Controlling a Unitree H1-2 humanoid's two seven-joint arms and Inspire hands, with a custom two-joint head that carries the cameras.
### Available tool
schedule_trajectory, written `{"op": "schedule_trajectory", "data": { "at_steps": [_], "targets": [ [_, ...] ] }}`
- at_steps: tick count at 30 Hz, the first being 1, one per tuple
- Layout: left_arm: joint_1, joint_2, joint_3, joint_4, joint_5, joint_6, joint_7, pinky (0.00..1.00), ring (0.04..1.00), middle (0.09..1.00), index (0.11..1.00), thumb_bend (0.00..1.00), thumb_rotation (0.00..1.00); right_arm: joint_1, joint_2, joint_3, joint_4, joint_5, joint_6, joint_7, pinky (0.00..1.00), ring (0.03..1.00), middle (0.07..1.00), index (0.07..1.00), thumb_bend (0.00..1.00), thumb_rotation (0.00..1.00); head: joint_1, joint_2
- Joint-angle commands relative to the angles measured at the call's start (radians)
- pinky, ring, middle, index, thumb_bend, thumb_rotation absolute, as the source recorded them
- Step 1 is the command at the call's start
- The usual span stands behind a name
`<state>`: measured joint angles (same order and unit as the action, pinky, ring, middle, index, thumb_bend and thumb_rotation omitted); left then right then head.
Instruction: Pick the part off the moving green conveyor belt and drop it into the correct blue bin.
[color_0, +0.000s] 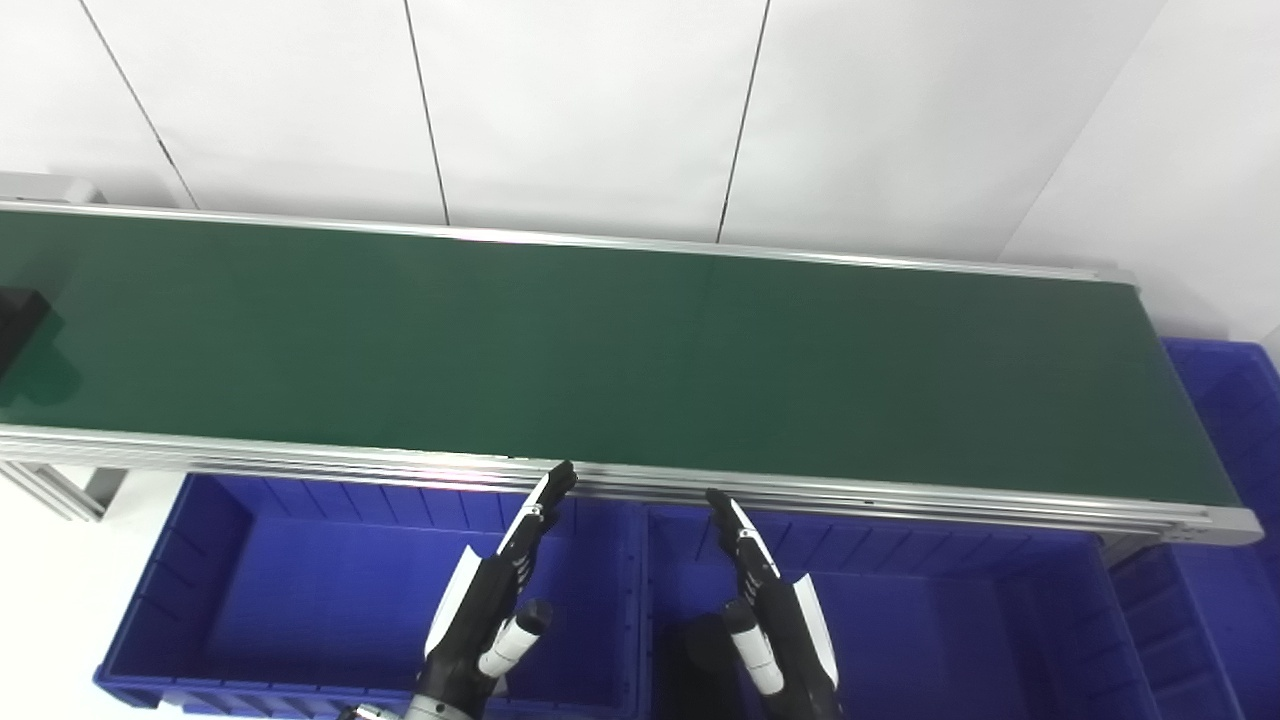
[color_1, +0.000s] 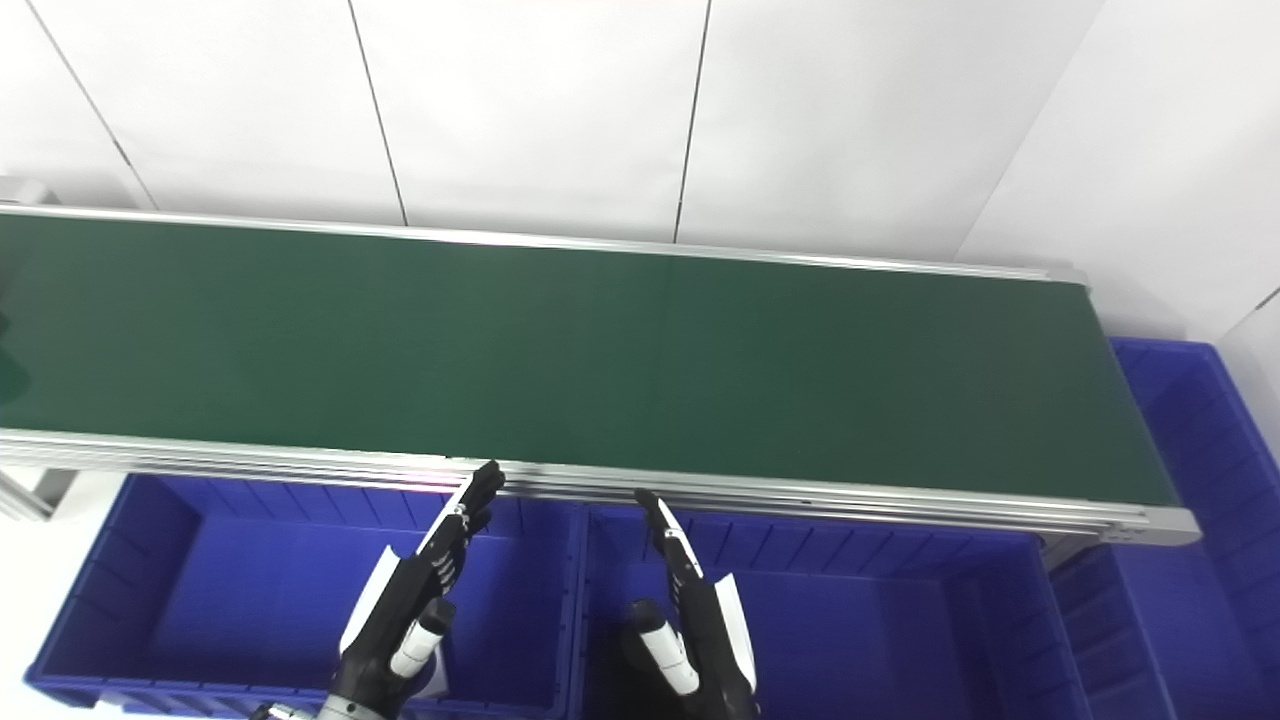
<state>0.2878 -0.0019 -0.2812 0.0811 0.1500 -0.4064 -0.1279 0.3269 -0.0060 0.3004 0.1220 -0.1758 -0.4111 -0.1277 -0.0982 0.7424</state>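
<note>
The belt (color_0: 600, 350) runs across the middle from 9 o'clock to 3 o'clock, with the wall (color_0: 600, 100) behind it at 12. A dark part (color_0: 18, 318) sits on the belt at the far 9 o'clock edge. Before the belt, at 7 o'clock, lies the left bin (color_0: 300, 590); just beside it at 5 o'clock is the middle bin (color_0: 930, 620). A third bin (color_0: 1235, 440) stands off the belt's 3 o'clock end.

Left eye view: head-height, looking down and forward across conveyor belt (color_0: 640, 360).
Right eye view: same, set slightly rightward.
Shared: belt, blue bins (color_1: 300, 590), white wall (color_1: 640, 110).
</note>
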Motion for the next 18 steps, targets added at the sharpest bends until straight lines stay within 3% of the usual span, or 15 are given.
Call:
{"op": "schedule_trajectory", "data": {
  "at_steps": [1, 18],
  "targets": [
    [-0.009, 0.005, -0.005, -0.026, 0.004, -0.016, -0.001, 1.0, 1.0, 0.973, 0.973, 0.9, 1.0, -0.007, 0.01, 0.005, -0.034, -0.009, -0.058, -0.007, 0.95, 0.959, 0.958, 0.935, 0.85, 1.0, 0.0, 0.001],
    [-0.01, 0.007, -0.002, -0.022, 0.015, -0.018, 0.009, 1.0, 1.0, 0.971, 0.971, 0.91, 1.0, -0.011, 0.014, 0.007, -0.029, -0.013, -0.057, -0.007, 0.96, 0.961, 0.959, 0.936, 0.86, 1.0, -0.005, 0.001]
  ]
}}
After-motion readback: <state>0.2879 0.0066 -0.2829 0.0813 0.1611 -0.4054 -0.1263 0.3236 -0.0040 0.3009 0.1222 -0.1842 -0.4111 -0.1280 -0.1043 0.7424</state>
